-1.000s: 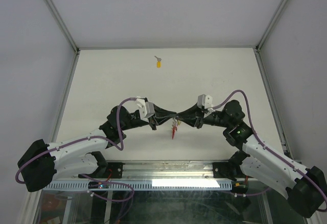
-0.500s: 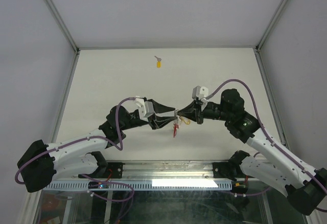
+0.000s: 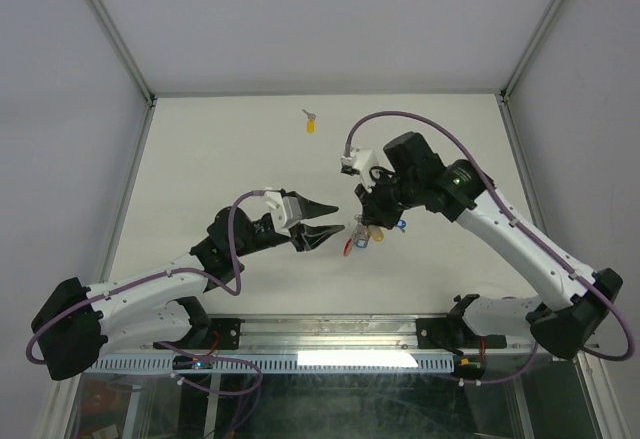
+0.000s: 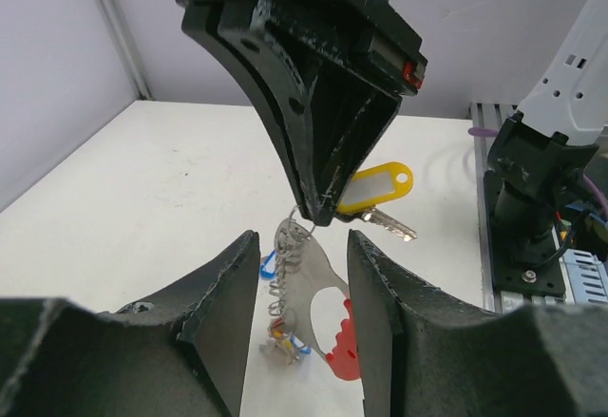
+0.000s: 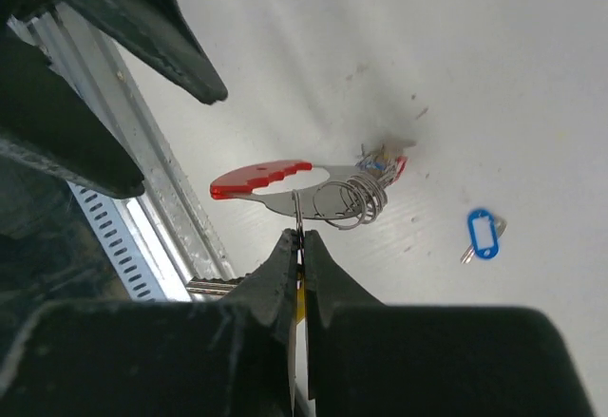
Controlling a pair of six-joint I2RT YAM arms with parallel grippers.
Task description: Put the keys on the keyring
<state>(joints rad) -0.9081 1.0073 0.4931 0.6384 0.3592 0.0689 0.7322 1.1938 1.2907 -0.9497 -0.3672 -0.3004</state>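
1. Table [image 3: 200, 179]: white surface, below the keyring [image 5: 285, 184].
2. Right gripper [image 5: 299, 241]: fingers pressed together, pinching one thin wire ring at the top of the keyring. The keyring hangs from this pinch, clear of the table.
3. Left gripper [image 4: 302, 265]: fingers spread partway, holding nothing. In the left wrist view the keyring shows in the gap between them; contact cannot be determined.
4. Keyring: wire rings joined to a curved silver strip with a red end.
5. Yellow-tagged key [image 4: 378, 187]: just beside the keyring's pinched ring; attachment cannot be determined.
6. Blue-tagged key [image 5: 483, 235]: lies on the table near the keyring.
7. Second yellow-tagged key [image 3: 311, 124]: on the table, well apart from the keyring, toward the far edge.
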